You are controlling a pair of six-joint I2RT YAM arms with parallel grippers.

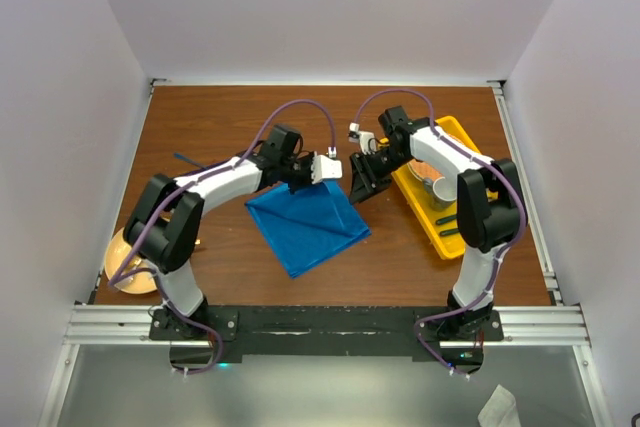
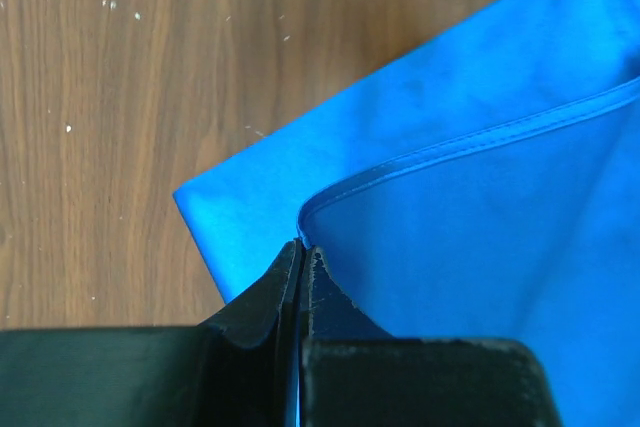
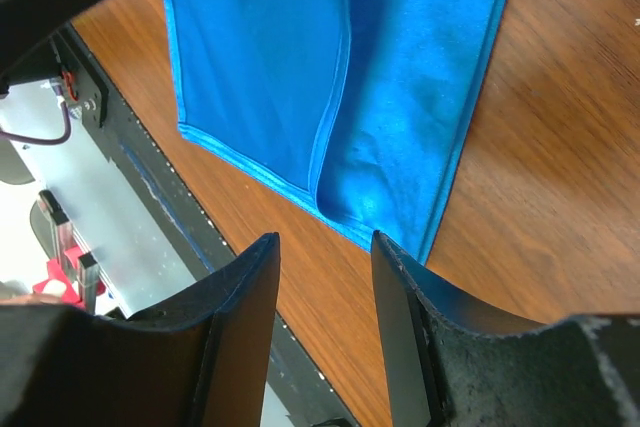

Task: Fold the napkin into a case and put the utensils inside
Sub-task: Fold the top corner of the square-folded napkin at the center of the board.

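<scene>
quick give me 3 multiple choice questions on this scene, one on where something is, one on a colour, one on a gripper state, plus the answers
1. Where on the table is the yellow tray?
A) the robot's left side
B) the middle
C) the robot's right side

2. What colour is the napkin?
A) blue
B) red
C) white

3. How is the left gripper?
A) wide open over the tray
B) shut on the napkin's edge
C) open on bare wood

Answers:
1 C, the top view shows it on the right.
2 A, it is bright blue in all three views.
3 B, the left wrist view shows its fingers meeting on the hem.
</scene>
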